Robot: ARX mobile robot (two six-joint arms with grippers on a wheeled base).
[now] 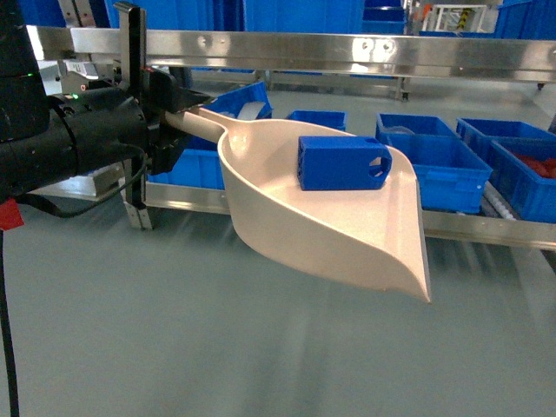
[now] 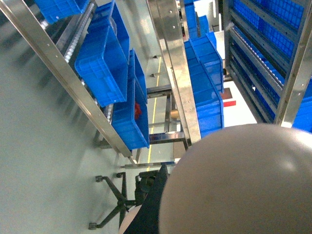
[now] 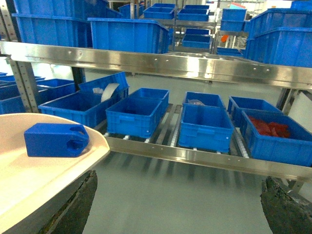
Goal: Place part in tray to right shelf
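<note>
Stretching across the far side of a grey floor, the shelf carries blue crates on white rollers. At the left, the left gripper is clamped on the tray handle, holding it above the floor, with the part lying inside, right of the gripper. Only the right gripper fingers show at the near edge, spread wide and holding nothing.

Blue part lies on its side inside the beige tray; tray held level before the right shelf.
</note>
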